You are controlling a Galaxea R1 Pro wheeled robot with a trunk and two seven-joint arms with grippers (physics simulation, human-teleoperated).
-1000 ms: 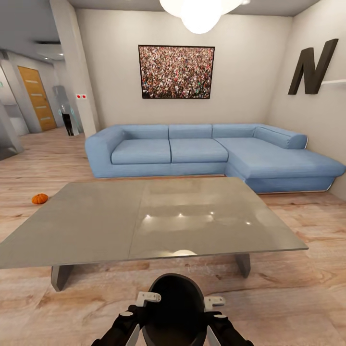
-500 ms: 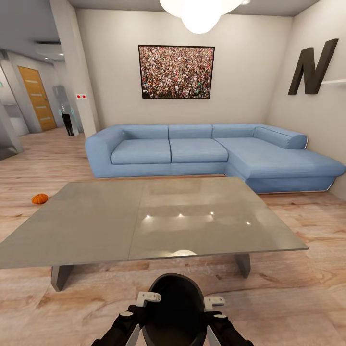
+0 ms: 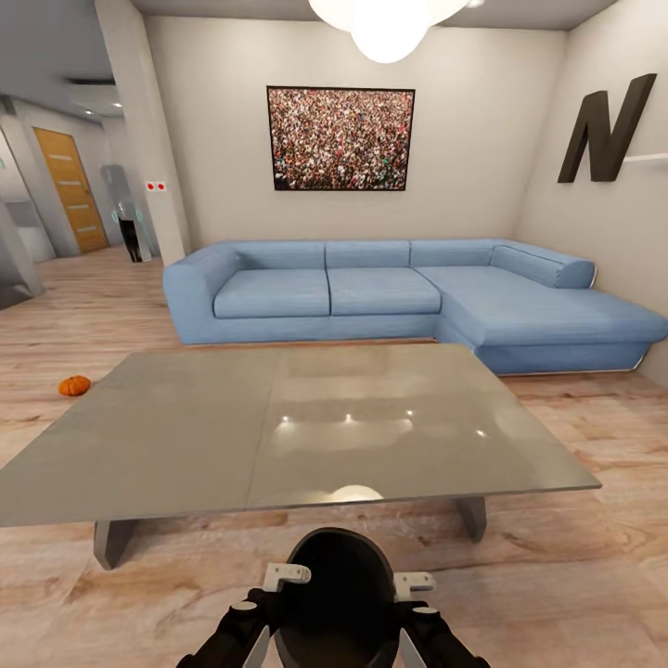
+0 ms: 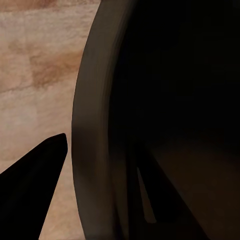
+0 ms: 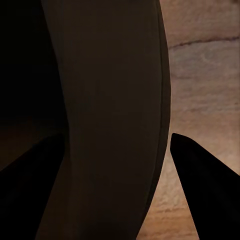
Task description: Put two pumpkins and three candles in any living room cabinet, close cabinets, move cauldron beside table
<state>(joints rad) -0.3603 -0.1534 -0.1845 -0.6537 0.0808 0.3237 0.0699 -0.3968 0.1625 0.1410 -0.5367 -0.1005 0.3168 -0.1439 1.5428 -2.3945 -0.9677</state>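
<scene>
I hold a black cauldron (image 3: pixel 339 594) low in front of me, just short of the near edge of a grey low table (image 3: pixel 186 436). My left gripper (image 3: pixel 280 579) is shut on the cauldron's left rim and my right gripper (image 3: pixel 410 584) on its right rim. In the left wrist view the cauldron's rim (image 4: pixel 92 125) runs between the fingers (image 4: pixel 35 175). The right wrist view has the cauldron's wall (image 5: pixel 115 115) beside a dark fingertip (image 5: pixel 200 175). One orange pumpkin (image 3: pixel 74 385) lies on the plank floor left of the table. Candles and cabinet are out of view.
A blue corner sofa (image 3: pixel 408 297) stands behind the table against the back wall. A hallway with a wooden door (image 3: pixel 72 190) opens at the far left. Bare plank floor (image 3: pixel 575 575) lies on both sides of the table.
The whole view has crept slightly forward toward the table, so the camera has moved. The cauldron and both grippers hold the same pose in front of me.
</scene>
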